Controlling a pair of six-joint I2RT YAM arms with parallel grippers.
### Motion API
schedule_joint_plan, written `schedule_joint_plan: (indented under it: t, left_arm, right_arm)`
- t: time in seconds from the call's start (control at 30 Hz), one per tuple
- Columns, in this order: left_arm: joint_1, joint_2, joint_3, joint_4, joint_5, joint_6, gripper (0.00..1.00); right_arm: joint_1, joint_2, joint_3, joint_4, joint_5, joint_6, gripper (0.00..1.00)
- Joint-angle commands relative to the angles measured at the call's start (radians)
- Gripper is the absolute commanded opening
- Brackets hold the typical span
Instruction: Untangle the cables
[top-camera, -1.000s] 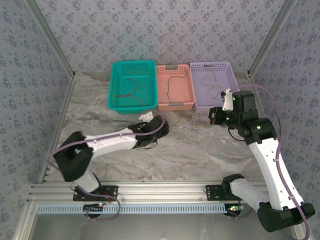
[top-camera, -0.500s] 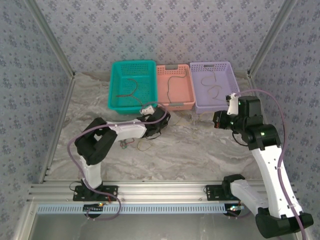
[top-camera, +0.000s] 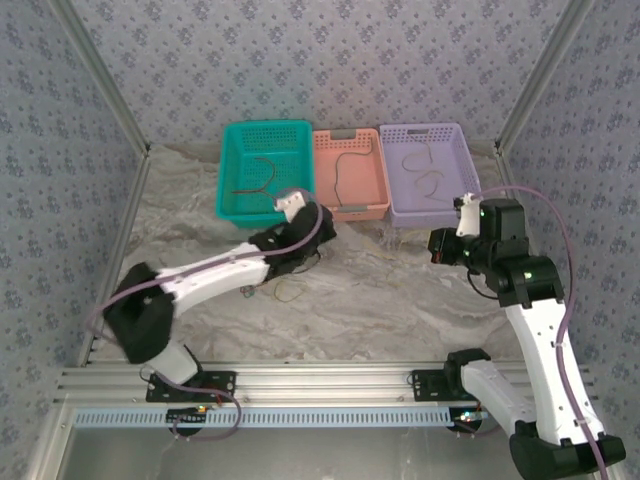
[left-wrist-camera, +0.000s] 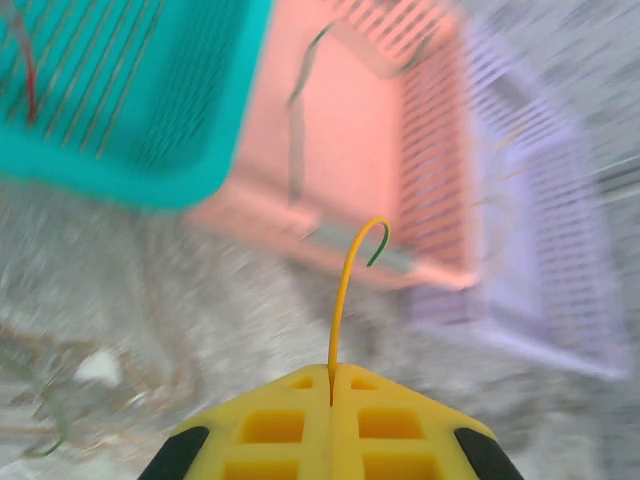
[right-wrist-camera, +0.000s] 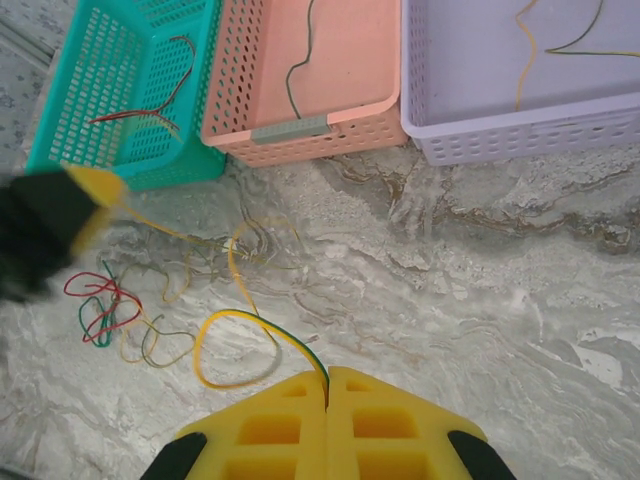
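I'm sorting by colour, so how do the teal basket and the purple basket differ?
The teal basket stands at the left end of the row and the purple basket at the right end, with the pink basket between them. The teal basket holds red cable, while the purple basket holds yellow cable. Both are perforated plastic baskets with cable lying inside.
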Motion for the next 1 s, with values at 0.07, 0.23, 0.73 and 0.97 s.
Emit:
schedule_joint_plan:
  t: [0.07, 0.23, 0.73, 0.97]
  left_arm:
    - [0.136, -0.111, 0.179, -0.046, 0.064, 0.242, 0.0]
    - [0.298, -0.105, 0.318, 0.068, 0.307, 0.334, 0.0]
    - [0.499, -0.039, 0.542, 0.352, 0.742, 0.184, 0.0]
    - [0.458, 0.034, 0.53, 0.438, 0.841, 0.159, 0.0]
  right_arm:
    - [0.004, -0.013, -0.026, 0.006, -0.069, -0.018, 0.0]
    - [0.079, -0.001, -0.074, 0.045, -0.109, -0.013, 0.0]
    - [0.446, 0.237, -0.248, 0.24, 0.115, 0.049, 0.01]
    - [0.448, 0.246, -0.147, 0.323, 0.137, -0.004, 0.36]
